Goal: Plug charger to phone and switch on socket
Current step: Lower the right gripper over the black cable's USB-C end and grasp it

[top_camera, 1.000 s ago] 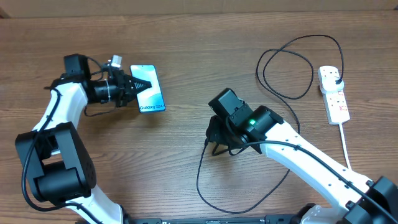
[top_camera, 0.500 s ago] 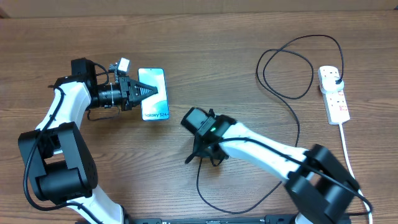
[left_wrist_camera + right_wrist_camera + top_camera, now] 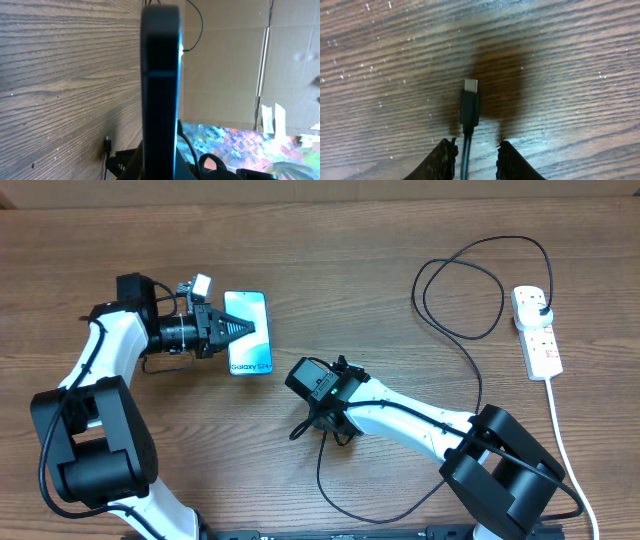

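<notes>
The phone (image 3: 250, 345), with a light blue "Galaxy S24" screen, is held by my left gripper (image 3: 238, 328), which is shut on its upper half from the left. In the left wrist view the phone (image 3: 160, 85) shows edge-on as a dark bar between the jaws (image 3: 160, 167). My right gripper (image 3: 300, 428) is below and right of the phone, closing on the thin black charger cable (image 3: 318, 470). The connector tip (image 3: 469, 100) sticks out beyond the fingertips (image 3: 476, 147), just above the wood. The white socket (image 3: 537, 335) lies at the far right with the black plug (image 3: 541, 310) in it.
The black cable runs in large loops across the right half of the table toward the socket. The socket's thick white cord (image 3: 560, 430) trails toward the front right edge. A cardboard wall (image 3: 225, 60) stands behind the table.
My right gripper has moved down to the charger cable. My left gripper has shifted the phone slightly right and turned it straighter.
</notes>
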You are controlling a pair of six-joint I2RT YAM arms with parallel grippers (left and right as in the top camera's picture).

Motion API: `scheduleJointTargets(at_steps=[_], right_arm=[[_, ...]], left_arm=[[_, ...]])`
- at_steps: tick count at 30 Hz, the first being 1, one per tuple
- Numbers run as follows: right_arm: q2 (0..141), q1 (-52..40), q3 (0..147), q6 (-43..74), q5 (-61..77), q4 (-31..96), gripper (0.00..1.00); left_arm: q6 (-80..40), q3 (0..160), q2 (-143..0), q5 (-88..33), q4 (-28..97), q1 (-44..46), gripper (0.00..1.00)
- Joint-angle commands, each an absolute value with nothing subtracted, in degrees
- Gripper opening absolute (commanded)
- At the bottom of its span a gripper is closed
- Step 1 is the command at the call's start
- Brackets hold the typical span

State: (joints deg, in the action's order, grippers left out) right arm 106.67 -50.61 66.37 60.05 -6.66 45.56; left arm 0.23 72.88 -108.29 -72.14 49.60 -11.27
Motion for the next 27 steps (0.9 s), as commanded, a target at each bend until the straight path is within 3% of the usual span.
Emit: scheduleJointTargets(at_steps=[1, 27], right_arm=[[106.7, -50.4, 65.9, 61.5, -8.6, 44.3, 0.3], [106.8, -50.4, 63.7, 61.7, -10.7, 42.8, 0.23]], left_arm=[[1.7, 73.6, -108.2, -73.7, 49.7, -10.4, 0.04], [1.3, 73.6, -108.2, -73.7, 49.6, -10.3, 0.04]])
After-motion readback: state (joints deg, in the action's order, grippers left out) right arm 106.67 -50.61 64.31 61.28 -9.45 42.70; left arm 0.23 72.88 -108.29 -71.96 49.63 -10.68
